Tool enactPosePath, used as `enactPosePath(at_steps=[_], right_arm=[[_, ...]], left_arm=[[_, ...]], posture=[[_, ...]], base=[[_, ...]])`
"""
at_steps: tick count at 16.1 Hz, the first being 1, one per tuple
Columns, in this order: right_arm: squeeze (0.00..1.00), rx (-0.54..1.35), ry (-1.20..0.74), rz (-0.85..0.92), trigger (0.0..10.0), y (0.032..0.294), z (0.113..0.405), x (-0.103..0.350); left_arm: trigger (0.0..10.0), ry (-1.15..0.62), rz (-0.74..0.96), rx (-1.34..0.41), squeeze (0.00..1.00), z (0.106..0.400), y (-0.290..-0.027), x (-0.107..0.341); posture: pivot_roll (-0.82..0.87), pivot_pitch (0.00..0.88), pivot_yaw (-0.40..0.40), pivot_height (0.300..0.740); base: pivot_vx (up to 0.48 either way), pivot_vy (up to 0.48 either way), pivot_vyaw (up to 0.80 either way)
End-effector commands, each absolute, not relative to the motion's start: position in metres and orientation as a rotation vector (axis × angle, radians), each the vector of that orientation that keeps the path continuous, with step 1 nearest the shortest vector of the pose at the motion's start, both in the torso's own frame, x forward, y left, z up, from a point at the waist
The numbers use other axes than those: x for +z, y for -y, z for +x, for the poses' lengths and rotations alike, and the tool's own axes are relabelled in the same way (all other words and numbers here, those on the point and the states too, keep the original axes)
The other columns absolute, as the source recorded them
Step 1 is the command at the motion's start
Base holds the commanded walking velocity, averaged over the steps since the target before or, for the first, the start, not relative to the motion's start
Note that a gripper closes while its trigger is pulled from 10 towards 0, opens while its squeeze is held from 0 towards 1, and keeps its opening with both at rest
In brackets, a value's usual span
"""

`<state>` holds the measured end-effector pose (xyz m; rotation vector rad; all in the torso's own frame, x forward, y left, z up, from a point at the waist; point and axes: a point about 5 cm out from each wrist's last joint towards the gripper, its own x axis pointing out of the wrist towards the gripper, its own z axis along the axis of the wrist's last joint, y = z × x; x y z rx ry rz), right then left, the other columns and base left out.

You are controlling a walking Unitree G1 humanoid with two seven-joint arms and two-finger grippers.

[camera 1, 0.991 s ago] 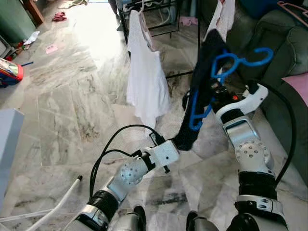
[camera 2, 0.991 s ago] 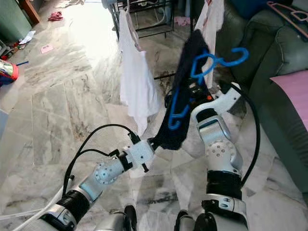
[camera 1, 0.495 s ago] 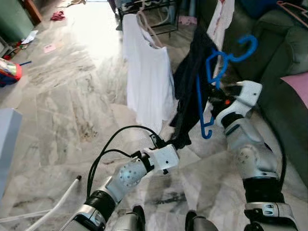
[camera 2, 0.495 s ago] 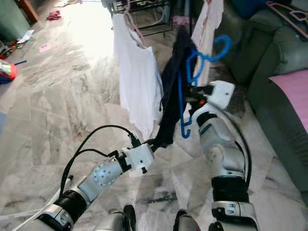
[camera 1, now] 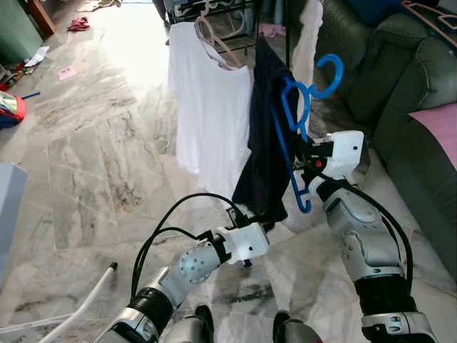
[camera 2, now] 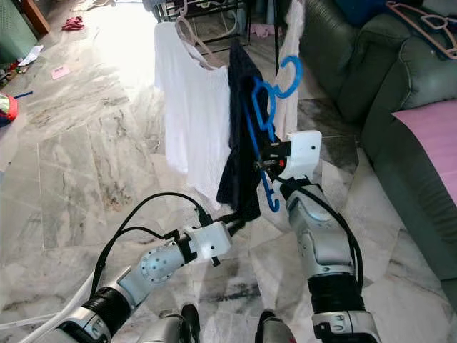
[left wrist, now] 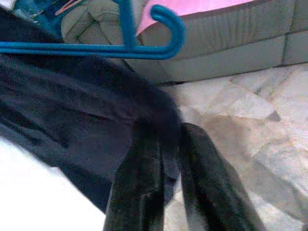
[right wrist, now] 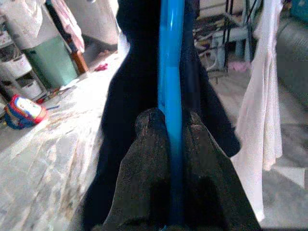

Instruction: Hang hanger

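Now the garments by the black drying rack (camera 1: 235, 8) hang differently than a second ago: the white shirt (camera 1: 211, 107) on its pale hanger fills more of the head views, and the dark garment (camera 1: 268, 143) hangs straight beside it instead of slanting away. The blue hanger (camera 1: 296, 128) has swung from a tilted sprawl to nearly upright, its hook (camera 1: 325, 71) raised toward the rack bar but not yet on it. By my judgement the carry is almost done and the hooking itself remains.

The right arm is bent up at the elbow, forearm lifted, with the right gripper (right wrist: 168, 130) level with the hanger's lower half; its fingers are clamped narrowly around the blue bar. The left arm reaches forward and low, and the left gripper (left wrist: 163, 159) pinches the garment's bottom hem between closed fingers, keeping the cloth drawn down well above the marble floor (camera 1: 93, 157).
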<state>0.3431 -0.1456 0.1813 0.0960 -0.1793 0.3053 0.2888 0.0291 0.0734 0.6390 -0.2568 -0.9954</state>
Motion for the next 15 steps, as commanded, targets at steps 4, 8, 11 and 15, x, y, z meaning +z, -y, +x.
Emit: enactPosePath(at_steps=[4, 8, 11, 15], right_arm=[[0.0, 0.357, 0.306, 0.013, 10.0, 0.136, 0.334, 0.194], [0.0, 0.376, 0.315, -0.046, 10.0, 0.133, 0.33, 0.188], [0.0, 0.421, 0.308, -0.07, 10.0, 0.134, 0.323, 0.179], [0.0, 0.508, 0.271, -0.107, 10.0, 0.142, 0.306, 0.155]], left_arm=[[10.0, 0.227, 0.653, -1.074, 1.0, 0.277, -0.03, 0.062], [10.0, 0.223, 0.626, -1.014, 1.0, 0.283, -0.041, 0.066], [10.0, 0.237, 0.603, -0.889, 1.0, 0.296, -0.067, 0.075], [10.0, 0.295, 0.582, -0.756, 1.0, 0.313, -0.094, 0.098]], posture=[[0.01, 0.26, 0.088, 0.74], [0.01, 0.254, 0.092, 0.74], [0.01, 0.248, 0.094, 0.74], [0.02, 0.236, 0.089, 0.74]], base=[[0.0, 0.0, 0.0], [0.0, 0.0, 0.0], [0.0, 0.0, 0.0], [0.0, 0.0, 0.0]])
